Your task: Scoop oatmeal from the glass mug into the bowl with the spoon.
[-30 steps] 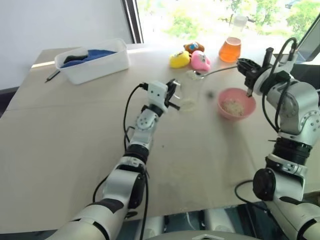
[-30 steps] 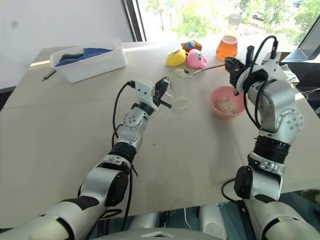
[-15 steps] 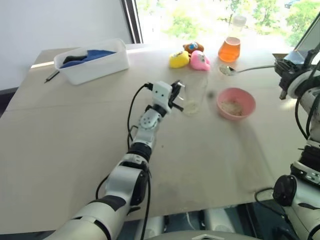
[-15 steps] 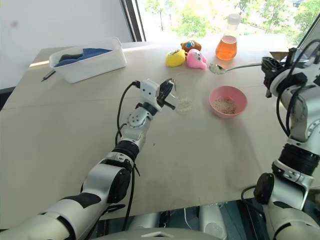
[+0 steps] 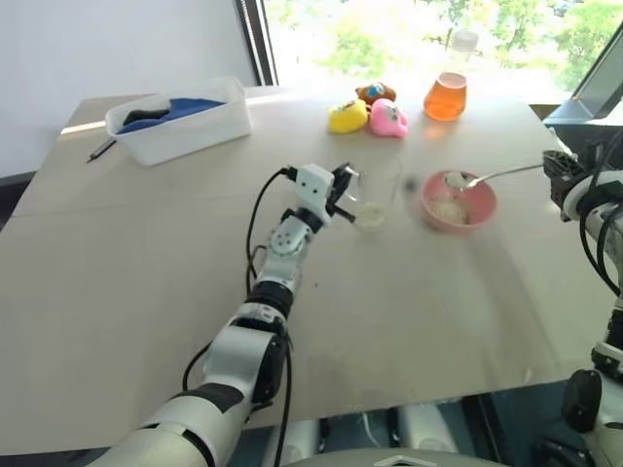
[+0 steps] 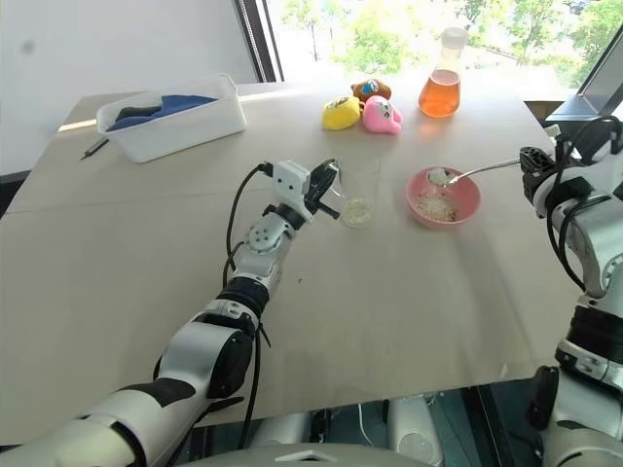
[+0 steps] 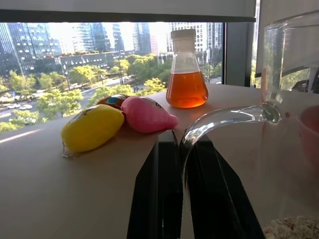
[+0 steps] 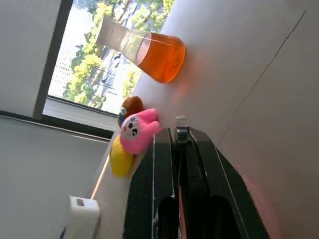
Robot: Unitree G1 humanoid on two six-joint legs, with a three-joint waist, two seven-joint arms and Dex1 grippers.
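Note:
The clear glass mug (image 5: pixel 376 191) stands mid-table with a thin layer of oatmeal (image 6: pixel 357 209) at its bottom. My left gripper (image 6: pixel 327 185) is shut on the mug's curved glass handle (image 7: pixel 222 118), which runs between the black fingers (image 7: pixel 167 199). To its right sits the pink bowl (image 5: pixel 479 206) with oatmeal inside. My right gripper (image 6: pixel 533 176) is shut on the end of the silver spoon (image 6: pixel 484 168). The spoon is held about level, and its small bowl, carrying a pale heap, hangs over the pink bowl's far side.
A white tub (image 5: pixel 185 131) with blue cloth stands at the back left, a pen (image 5: pixel 101 148) beside it. Yellow (image 5: pixel 348 117) and pink (image 5: pixel 390 119) toys and a flask of orange liquid (image 5: pixel 446 93) line the far edge. The table's right edge lies near my right arm.
My right gripper swung right and down, carrying the spoon from above the mug to over the pink bowl. The left gripper kept its hold on the mug.

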